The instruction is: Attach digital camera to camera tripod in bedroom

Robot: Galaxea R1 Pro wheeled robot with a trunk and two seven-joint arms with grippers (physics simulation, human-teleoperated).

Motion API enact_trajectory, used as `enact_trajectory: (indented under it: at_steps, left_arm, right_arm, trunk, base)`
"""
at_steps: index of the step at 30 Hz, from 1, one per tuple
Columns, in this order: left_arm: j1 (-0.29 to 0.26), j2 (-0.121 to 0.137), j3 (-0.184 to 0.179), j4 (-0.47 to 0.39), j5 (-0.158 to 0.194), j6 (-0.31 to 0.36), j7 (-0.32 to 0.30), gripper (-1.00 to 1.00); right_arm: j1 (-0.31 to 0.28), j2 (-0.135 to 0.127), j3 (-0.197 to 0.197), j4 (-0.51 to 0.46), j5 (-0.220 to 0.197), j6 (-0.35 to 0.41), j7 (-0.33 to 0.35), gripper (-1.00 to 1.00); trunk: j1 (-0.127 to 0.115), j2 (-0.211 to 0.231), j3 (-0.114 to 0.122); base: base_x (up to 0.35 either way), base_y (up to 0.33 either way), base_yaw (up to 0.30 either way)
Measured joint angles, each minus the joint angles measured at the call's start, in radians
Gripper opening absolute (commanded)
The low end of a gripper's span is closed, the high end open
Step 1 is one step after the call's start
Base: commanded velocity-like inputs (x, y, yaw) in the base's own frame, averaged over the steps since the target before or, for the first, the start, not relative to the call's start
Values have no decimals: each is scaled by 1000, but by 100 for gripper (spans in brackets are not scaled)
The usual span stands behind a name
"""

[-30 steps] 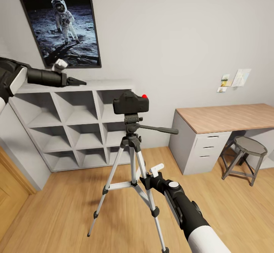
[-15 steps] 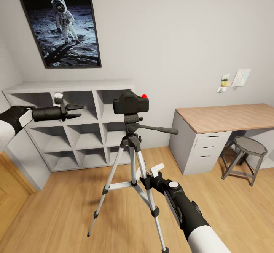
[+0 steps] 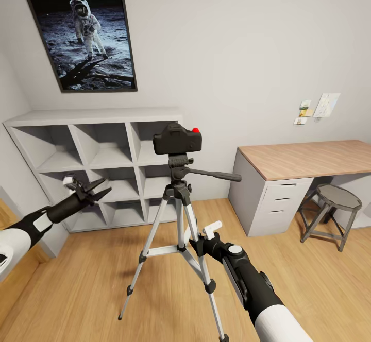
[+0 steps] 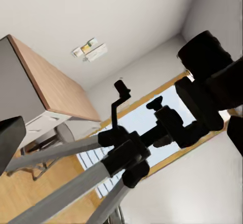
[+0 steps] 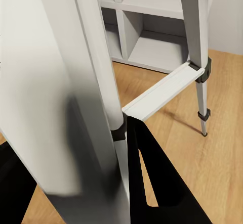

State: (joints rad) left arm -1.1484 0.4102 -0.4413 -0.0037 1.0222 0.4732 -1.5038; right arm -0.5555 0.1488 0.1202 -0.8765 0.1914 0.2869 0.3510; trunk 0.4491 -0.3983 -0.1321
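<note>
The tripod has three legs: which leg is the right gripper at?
The front right leg, the one running down toward the picture's lower edge; the right gripper is at its upper part. The other two legs spread away to the left and rear.

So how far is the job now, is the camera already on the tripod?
It looks done: the digital camera sits on the head of the camera tripod. The left pincer is open and empty, off to the side. The right pincer is at a tripod leg; its grip is unclear. Perhaps only withdrawing remains.

digital camera [image 3: 178, 140] atop camera tripod [image 3: 178, 218] (upright), left hand [image 3: 94, 189] open
</note>
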Motion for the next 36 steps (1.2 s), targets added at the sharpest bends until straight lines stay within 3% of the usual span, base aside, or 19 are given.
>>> enact_trajectory:
  at_steps: [2,4,8,12,13,18,19,23,24,29,31,35,36]
  left_arm:
    - [44,-1,-4,0,54,-11,-2,100]
    - [75,0,-2,1,75,-16,-1,100]
    - [150,2,-4,1,99,-22,39,100]
    - [204,3,-5,2,105,-24,138,100]
    - [229,2,-10,2,105,-26,211,100]
    - [304,-2,-8,2,107,-26,438,100]
    - [335,-4,-12,2,108,-27,532,100]
    - [394,-10,-6,2,114,-27,726,100]
    - [417,-17,-10,3,114,-32,817,100]
    - [474,-46,-3,2,117,-79,1051,100]
    - [523,-72,-4,3,118,-146,1251,100]
    - [574,-100,0,2,124,-211,1461,100]
    - [596,-113,0,3,123,-238,1541,100]
  right_arm:
    - [0,0,0,0,0,0,0,-100]
    - [0,0,0,0,1,0,1,-100]
    - [0,1,-1,0,5,0,1,-100]
    - [0,2,-2,0,9,-1,2,-100]
    - [0,2,-2,0,8,-1,2,-100]
    - [0,1,-1,0,4,-1,2,-100]
    - [0,0,-1,0,3,0,1,-100]
    - [0,-1,0,0,0,0,1,-100]
    - [0,-1,0,-1,0,0,1,-100]
    - [0,-2,0,-2,-2,2,1,-100]
    - [0,-2,-1,-3,2,2,5,-100]
    - [0,-3,-4,-4,9,3,13,-100]
    - [0,-3,-4,-5,10,4,16,-100]
  trunk:
    - [0,0,0]
    - [0,0,0]
    - [0,0,0]
    - [0,0,0]
    - [0,0,0]
    - [0,0,0]
    - [0,0,0]
    - [0,0,0]
    - [0,0,0]
    - [0,0,0]
    - [0,0,0]
    - [0,0,0]
    - [0,0,0]
  base:
    - [0,0,0]
    - [0,0,0]
    - [0,0,0]
    - [0,0,0]
    - [0,0,0]
    - [0,0,0]
    - [0,0,0]
    - [0,0,0]
    - [0,0,0]
    - [0,0,0]
    - [0,0,0]
    - [0,0,0]
    - [0,0,0]
